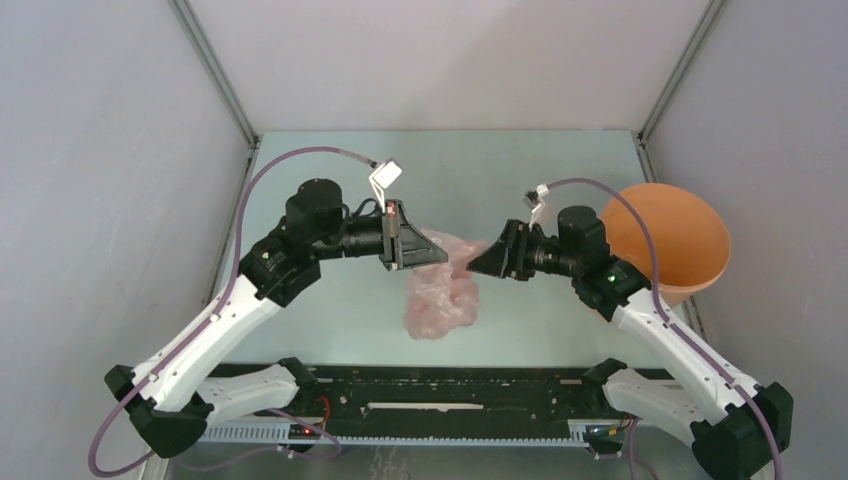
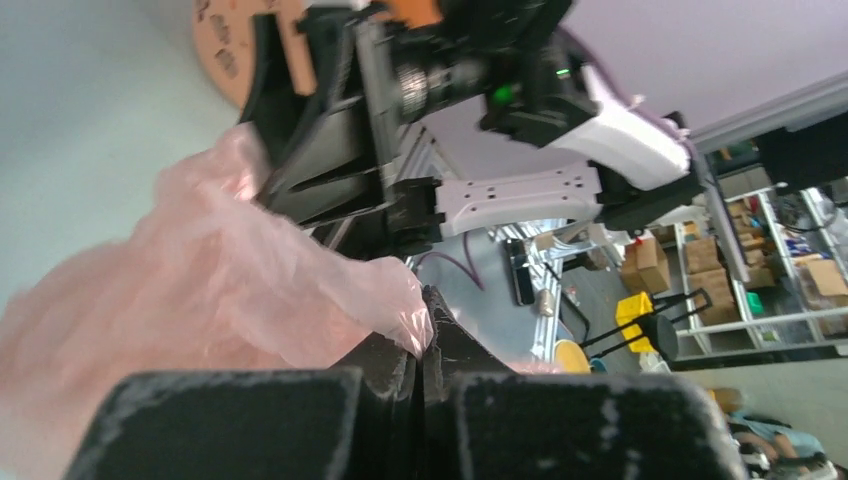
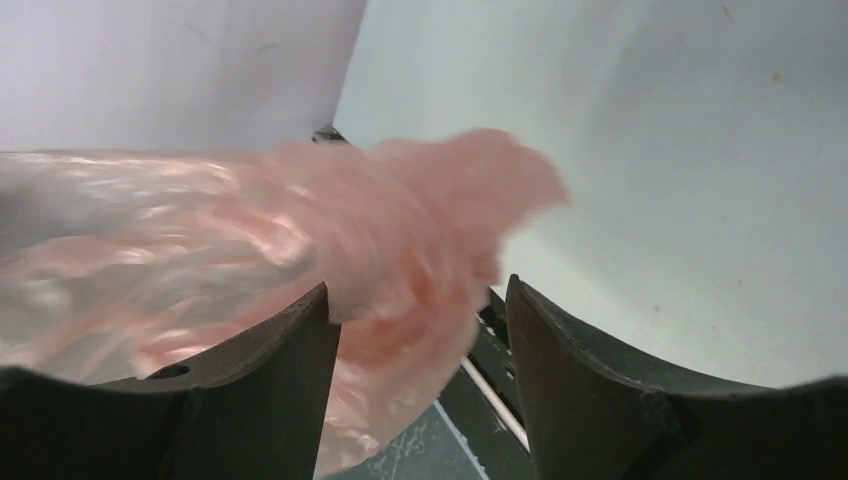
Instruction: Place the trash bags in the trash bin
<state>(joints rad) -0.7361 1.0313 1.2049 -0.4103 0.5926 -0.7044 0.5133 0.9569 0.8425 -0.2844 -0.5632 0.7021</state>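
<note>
The trash bag (image 1: 441, 296) was at mid-frame in the top view, left of the trash bin (image 1: 668, 240). The left gripper (image 2: 422, 335) pinched its edge, and the right gripper (image 3: 415, 300) stood wide around a fold. The film seemed light, soft and slippery, so bunched folds looked the best place to hold.

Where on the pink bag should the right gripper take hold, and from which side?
Grip the bunched upper end of the pink bag, coming level from the right. The left gripper pinches the top edge on the other side, so the film is gathered narrow there, and it lies between the open fingers of the right gripper.
</note>
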